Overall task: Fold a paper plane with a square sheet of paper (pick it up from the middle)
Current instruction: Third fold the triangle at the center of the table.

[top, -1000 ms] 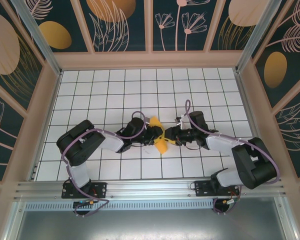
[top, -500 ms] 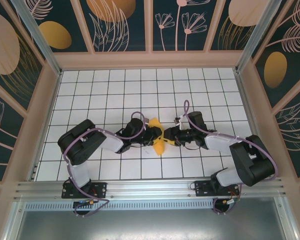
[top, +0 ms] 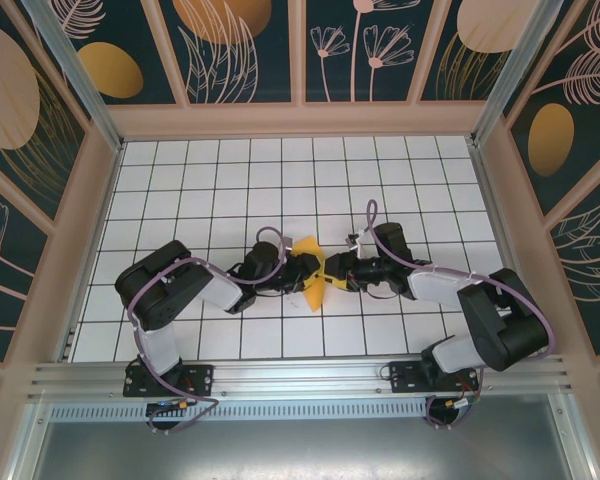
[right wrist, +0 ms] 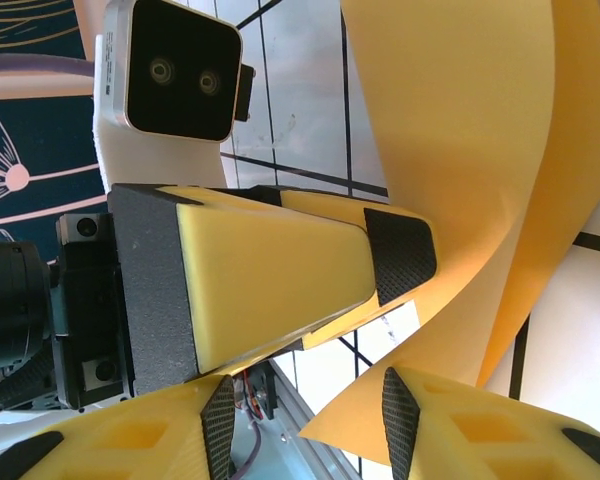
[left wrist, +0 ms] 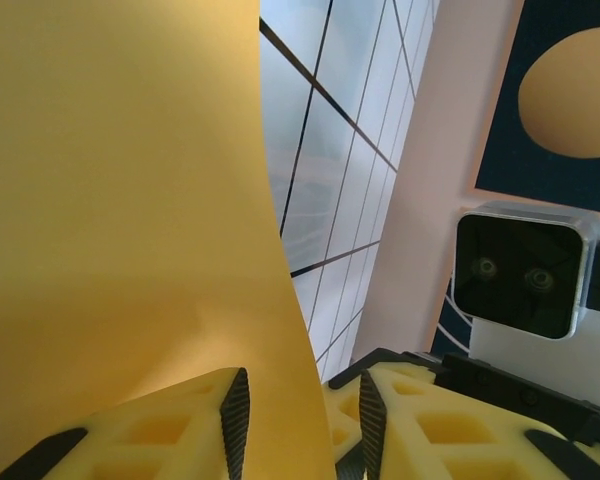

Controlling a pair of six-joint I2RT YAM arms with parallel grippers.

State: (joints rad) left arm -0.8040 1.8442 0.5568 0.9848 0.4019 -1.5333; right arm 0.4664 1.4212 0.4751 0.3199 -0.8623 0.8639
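where the two arms meet near the middle of the gridded worktop (top: pixel 180 180), the paper (top: pixel 314 288) sits between them, curled and folded rather than lying flat. the left end effector (top: pixel 298 272) reaches it from the left and the right end effector (top: pixel 332 274) from the right, their tips close together across the paper.

in the left wrist view, the paper (left wrist: pixel 130 200) covers the left half of the picture, and its edge runs down into the gap of the left end effector (left wrist: pixel 303 378). the black pads (left wrist: pixel 238 420) stand partway apart with the paper against the left one; whether they truly bite it cannot be told from here, though it looks like a loose hold.

in the right wrist view, the right end effector (right wrist: pixel 305 385) is spread. a lower corner of the paper (right wrist: pixel 460 130) dips between its fingers, resting on the right-hand one and clear of the other. one finger of the left end effector (right wrist: pixel 280 270) lies across that view, its pad touching the paper's face, with grid lines behind.
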